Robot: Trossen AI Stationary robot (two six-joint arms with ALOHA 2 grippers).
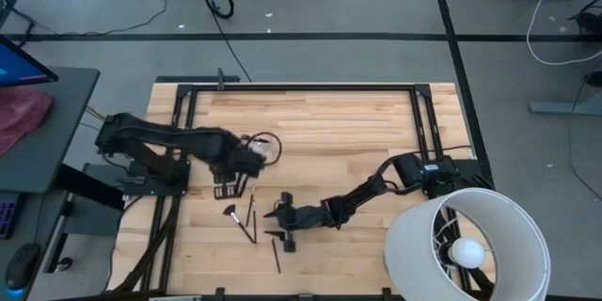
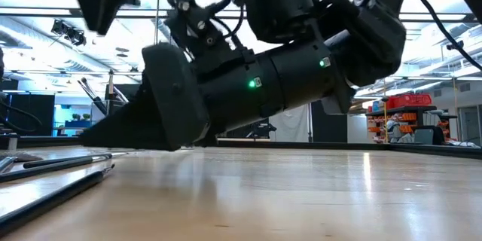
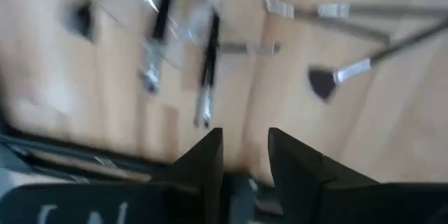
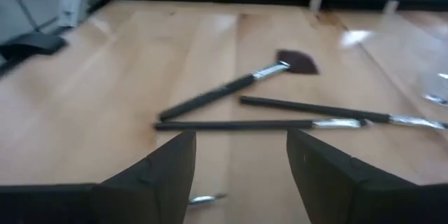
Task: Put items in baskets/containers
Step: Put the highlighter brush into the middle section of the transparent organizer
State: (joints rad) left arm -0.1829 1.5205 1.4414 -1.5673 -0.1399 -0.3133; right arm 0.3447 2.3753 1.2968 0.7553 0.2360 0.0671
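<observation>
1. While the left hand hangs over the clear container near the left side of the counter, its fingers stand a little apart and pinch nothing.
2. In the left wrist view a few brushes lie inside the container; its edges only glint, so I am not sure of its exact outline.
3. The right hand is low over the middle front of the counter, its fingers partly open and empty.
4. Just ahead of it a fan brush and two straight brushes lie flat on the wood, close together.
5. In the high view these loose brushes lie between the two hands, and one more brush lies nearer the front edge.
6. A white lamp shade stands at the right front corner.
</observation>
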